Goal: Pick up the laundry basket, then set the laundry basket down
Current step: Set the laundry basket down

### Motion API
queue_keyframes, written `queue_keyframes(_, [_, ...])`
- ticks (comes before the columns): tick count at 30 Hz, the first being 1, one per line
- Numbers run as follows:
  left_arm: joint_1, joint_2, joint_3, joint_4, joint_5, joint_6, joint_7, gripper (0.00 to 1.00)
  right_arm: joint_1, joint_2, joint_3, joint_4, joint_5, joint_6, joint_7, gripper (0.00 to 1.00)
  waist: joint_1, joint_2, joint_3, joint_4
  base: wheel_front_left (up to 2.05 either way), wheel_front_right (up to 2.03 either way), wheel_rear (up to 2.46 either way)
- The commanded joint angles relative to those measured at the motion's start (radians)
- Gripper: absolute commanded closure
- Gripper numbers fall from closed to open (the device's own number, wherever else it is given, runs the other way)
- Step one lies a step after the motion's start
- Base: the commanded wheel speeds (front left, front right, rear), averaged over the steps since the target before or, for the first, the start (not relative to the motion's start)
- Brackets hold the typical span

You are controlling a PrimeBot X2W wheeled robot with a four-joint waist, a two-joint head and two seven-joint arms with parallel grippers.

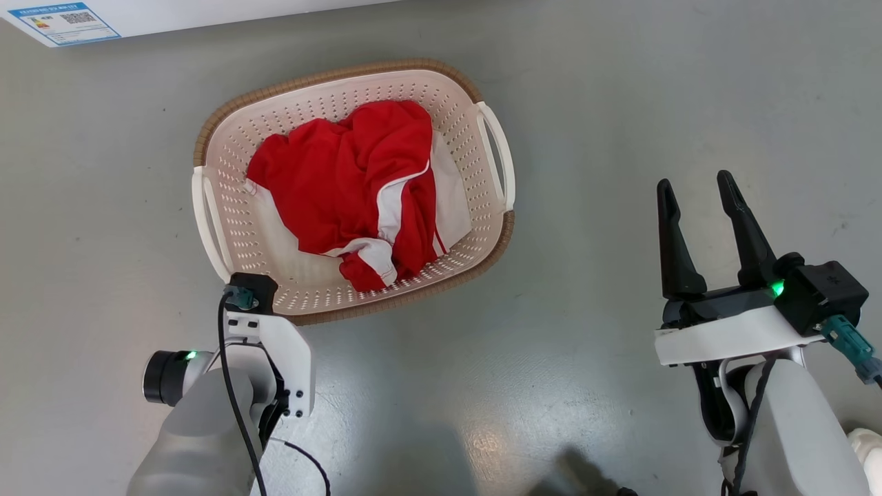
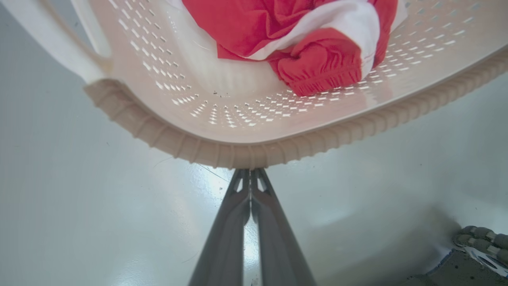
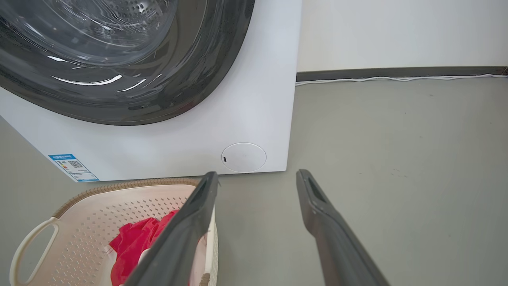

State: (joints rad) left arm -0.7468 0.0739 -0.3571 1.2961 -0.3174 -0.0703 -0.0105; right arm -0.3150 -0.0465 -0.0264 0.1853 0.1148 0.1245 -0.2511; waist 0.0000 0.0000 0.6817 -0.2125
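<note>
While left jaws clenched at laundry basket [image 1: 238, 234] near rim, right jaws released, open floor [image 1: 586, 207] around

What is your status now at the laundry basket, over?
Left gripper shut, tips at near rim of laundry basket. Right gripper open, apart at the side. Basket on floor, red garment inside. Washing machine beyond it.

The cream-white perforated plastic laundry basket [image 1: 234, 227] in the upper middle of the head view is looking smooth and faintly glossy, its brown rim [image 1: 331, 74] ribbed like weave. The red and white cloth garment [image 1: 344, 179] inside is lying soft and matt. The grey floor [image 1: 620, 103] is shining dully. The white washing machine [image 3: 254, 99] is gleaming, smooth, with its clear door [image 3: 99, 35] reflecting light.
</note>
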Motion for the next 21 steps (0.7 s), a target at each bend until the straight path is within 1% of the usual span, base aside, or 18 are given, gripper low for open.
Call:
queue_keyframes(1, [-0.003, 0.016, 0.016, -0.007, -0.008, 0.008, -0.013, 1.00, -0.007, -0.004, 0.019, -0.014, 0.003, 0.006, -0.011, 0.00, 0.0000, 0.0000, 0.000, 0.001, 0.00, 0.00, 0.00])
queue_keyframes(11, [-0.005, 0.021, 0.006, -0.006, -0.015, 0.013, -0.016, 1.00, -0.008, -0.004, 0.019, -0.013, 0.003, 0.006, -0.011, 0.00, 0.0000, 0.0000, 0.001, 0.004, 0.00, 0.00, 0.00])
queue_keyframes(21, [-0.017, 0.026, -0.001, -0.006, -0.024, 0.029, -0.037, 1.00, -0.008, -0.004, 0.017, -0.012, 0.003, 0.006, -0.011, 0.00, 0.0000, 0.0000, 0.001, 0.004, 0.00, 0.00, 0.00])
